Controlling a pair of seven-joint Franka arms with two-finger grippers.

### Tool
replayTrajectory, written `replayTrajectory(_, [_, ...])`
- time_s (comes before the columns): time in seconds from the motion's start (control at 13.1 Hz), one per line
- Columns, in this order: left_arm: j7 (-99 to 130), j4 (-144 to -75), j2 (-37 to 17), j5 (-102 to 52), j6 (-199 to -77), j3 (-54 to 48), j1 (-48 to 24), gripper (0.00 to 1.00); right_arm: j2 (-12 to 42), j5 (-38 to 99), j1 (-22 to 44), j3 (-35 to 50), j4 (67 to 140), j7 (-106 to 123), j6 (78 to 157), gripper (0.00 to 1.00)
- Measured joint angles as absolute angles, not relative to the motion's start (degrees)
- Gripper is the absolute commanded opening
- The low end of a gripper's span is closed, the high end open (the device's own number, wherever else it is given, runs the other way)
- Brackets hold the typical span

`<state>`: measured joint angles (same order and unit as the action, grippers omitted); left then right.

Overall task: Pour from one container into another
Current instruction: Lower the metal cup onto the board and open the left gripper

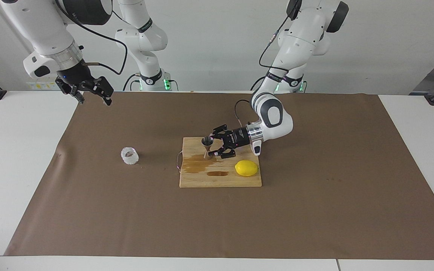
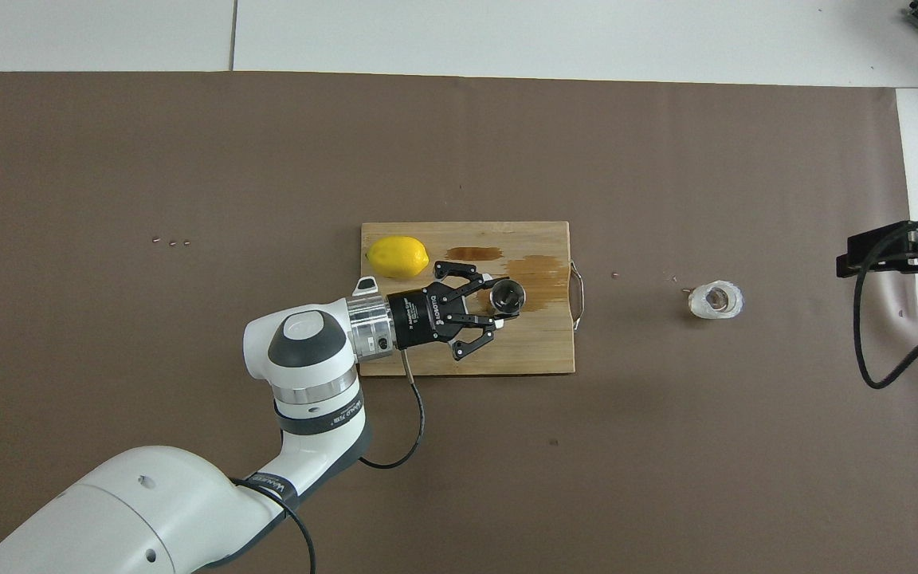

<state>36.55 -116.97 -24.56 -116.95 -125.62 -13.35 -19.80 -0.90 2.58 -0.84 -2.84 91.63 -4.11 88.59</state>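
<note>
A steel hourglass jigger (image 1: 207, 147) stands upright on a wooden cutting board (image 1: 220, 181), at the end toward the right arm; it also shows in the overhead view (image 2: 507, 296). My left gripper (image 1: 213, 143) lies low and level over the board, open, its tips right at the jigger on either side (image 2: 492, 300). The squat, bumpy clear glass cup (image 1: 129, 156) stands on the brown paper beside the board, toward the right arm's end (image 2: 715, 300). My right gripper (image 1: 93, 98) waits open, raised over the paper's edge at its own end (image 2: 865, 251).
A yellow lemon (image 1: 246, 168) (image 2: 398, 257) lies on the board (image 2: 539, 355), farther from the robots than my left gripper. Dark wet stains (image 1: 198, 165) mark the board by the jigger. A wire handle (image 2: 578, 296) sticks out toward the cup.
</note>
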Motion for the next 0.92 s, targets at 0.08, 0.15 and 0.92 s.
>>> replayTrajectory(0.08, [36.5, -116.9, -24.6, -116.9, -125.6, -13.3, -19.8, 0.88, -0.9, 2.6, -0.8, -2.8, 91.6, -4.1, 88.6, 1.00])
replayTrajectory(0.15, [36.3, -116.8, -24.6, -116.6, -125.5, -13.2, -19.8, 0.89, -0.9, 2.6, -0.8, -2.8, 91.6, -4.1, 88.6, 1.00])
replayTrajectory(0.92, [36.7, -115.9, -23.2, -111.4, -118.7, -13.0, -18.2, 0.99, -1.0, 2.6, -1.1, -3.0, 91.6, -3.7, 87.3, 1.00])
